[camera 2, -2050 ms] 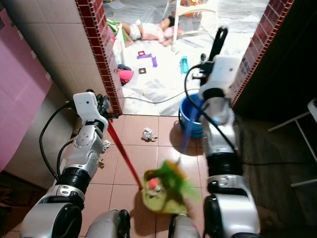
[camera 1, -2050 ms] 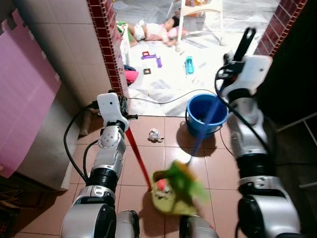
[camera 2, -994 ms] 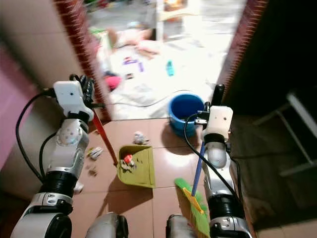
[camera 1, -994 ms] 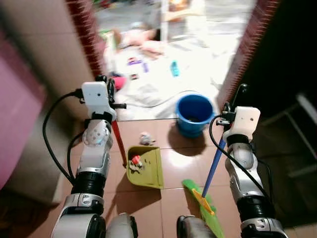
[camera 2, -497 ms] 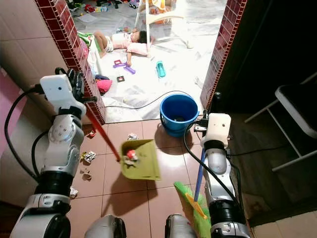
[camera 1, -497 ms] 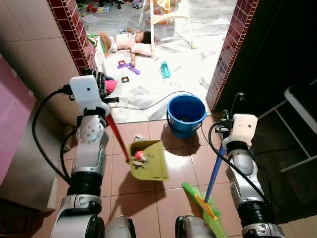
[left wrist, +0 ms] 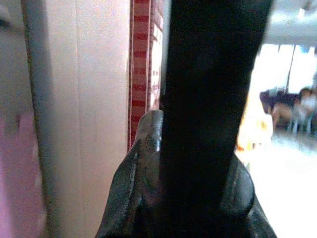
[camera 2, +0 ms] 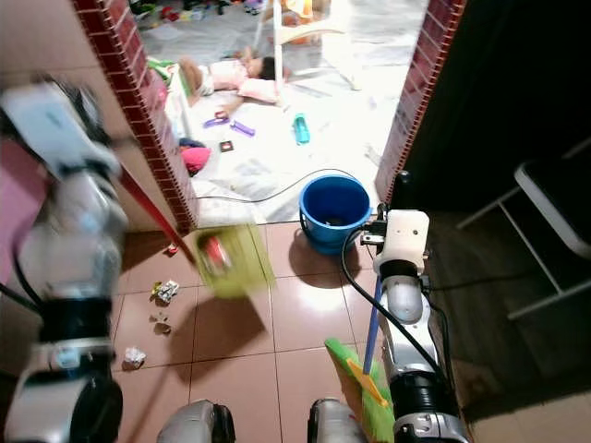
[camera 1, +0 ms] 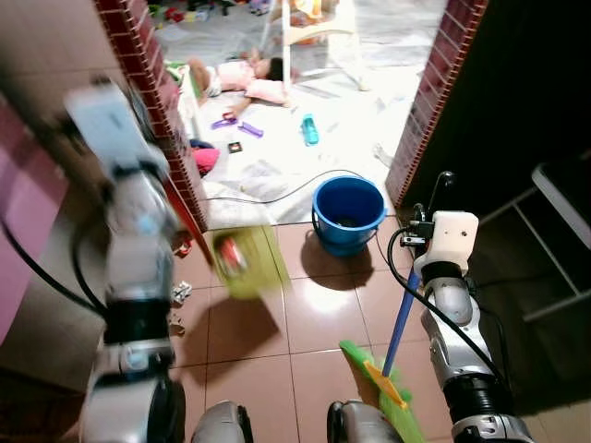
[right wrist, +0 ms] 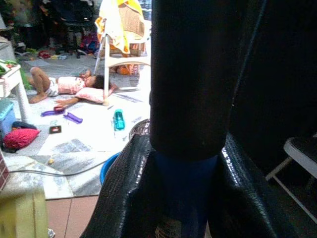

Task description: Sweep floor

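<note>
No words or labels can be read on anything here.

The round blue plastic bucket (camera 1: 348,214) stands on the reddish-brown floor tiles (camera 1: 319,314), right at the doorway. The yellow-green plastic dustpan (camera 1: 242,261) is up in the air, to the left of the bucket and apart from it. It looks blurry, and something small and red sits in it. Its red stick handle (camera 2: 148,209) runs up to the left arm, which is blurry too. In the left wrist view, the left gripper (left wrist: 198,163) has its fingers closed around a dark stick.

The right gripper (right wrist: 184,183) is closed around the blue broom stick (camera 1: 400,318). The green broom head with a yellow band (camera 1: 380,392) rests on the tiles, nearer the robot than the bucket and a bit to its right.

The right eye view shows small crumpled bits of paper (camera 2: 162,292) on the tiles, well to the left of the bucket and below the dustpan. The left eye view shows fewer of them.

Past the bucket, a person (camera 1: 242,77) lies on the pale floor beside a white plastic chair (camera 1: 314,32). A teal bottle (camera 1: 308,130) and purple toys (camera 1: 237,125) lie there as well. The right wrist view shows the bucket's rim, the person, and a yellow cloth (right wrist: 118,20) draped on the chair.
</note>
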### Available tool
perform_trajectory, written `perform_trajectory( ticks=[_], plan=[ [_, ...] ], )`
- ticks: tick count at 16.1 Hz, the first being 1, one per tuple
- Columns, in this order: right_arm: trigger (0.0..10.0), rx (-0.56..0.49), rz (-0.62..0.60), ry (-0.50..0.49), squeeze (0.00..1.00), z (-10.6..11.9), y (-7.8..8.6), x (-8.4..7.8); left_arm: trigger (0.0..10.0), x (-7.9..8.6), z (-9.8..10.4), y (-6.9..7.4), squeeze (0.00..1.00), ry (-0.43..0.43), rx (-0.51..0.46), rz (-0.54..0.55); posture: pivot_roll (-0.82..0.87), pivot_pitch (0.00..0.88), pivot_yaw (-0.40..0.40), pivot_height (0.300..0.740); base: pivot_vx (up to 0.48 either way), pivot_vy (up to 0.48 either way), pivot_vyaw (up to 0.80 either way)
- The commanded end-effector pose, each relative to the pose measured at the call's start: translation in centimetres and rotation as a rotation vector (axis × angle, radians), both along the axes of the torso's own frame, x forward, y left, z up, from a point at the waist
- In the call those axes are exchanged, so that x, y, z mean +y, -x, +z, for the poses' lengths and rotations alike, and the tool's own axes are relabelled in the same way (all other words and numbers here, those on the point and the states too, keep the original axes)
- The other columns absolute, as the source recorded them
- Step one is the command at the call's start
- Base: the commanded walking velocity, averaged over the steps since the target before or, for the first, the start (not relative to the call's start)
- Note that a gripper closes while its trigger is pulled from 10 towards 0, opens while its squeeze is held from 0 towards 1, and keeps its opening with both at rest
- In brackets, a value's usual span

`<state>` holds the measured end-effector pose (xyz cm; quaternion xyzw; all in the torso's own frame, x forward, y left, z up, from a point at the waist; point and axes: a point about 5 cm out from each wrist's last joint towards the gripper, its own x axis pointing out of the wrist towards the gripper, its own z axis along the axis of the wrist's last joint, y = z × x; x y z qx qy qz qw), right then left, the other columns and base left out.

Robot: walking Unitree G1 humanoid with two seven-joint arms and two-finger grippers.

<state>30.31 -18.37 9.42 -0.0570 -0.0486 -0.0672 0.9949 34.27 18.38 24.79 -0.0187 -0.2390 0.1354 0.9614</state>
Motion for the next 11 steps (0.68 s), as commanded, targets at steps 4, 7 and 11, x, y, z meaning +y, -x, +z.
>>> perform_trajectory(
  ticks=[4, 7, 11],
  plan=[
    [10.0, 0.012, 0.01, 0.004, 0.0, -0.1, -0.1, 0.3, 10.0, -0.8, 3.7, 0.2, 0.0, 0.001, -0.132, -0.03, -0.11, 0.0, 0.02, 0.74, 0.164, 0.0, -0.58],
    [10.0, 0.015, 0.009, 0.004, 0.0, -0.2, 0.1, 0.3, 10.0, -1.3, 3.7, 0.2, 0.0, 0.015, -0.127, -0.051, -0.11, 0.0, 0.024, 0.74, 0.398, 0.0, 0.0],
    [10.0, 0.017, 0.015, 0.0, 0.0, -0.2, 0.2, 0.3, 10.0, -1.5, 4.6, 0.3, 0.0, 0.017, -0.149, -0.052, -0.11, 0.0, 0.021, 0.74, 0.404, 0.0, -0.52]
  ],
)
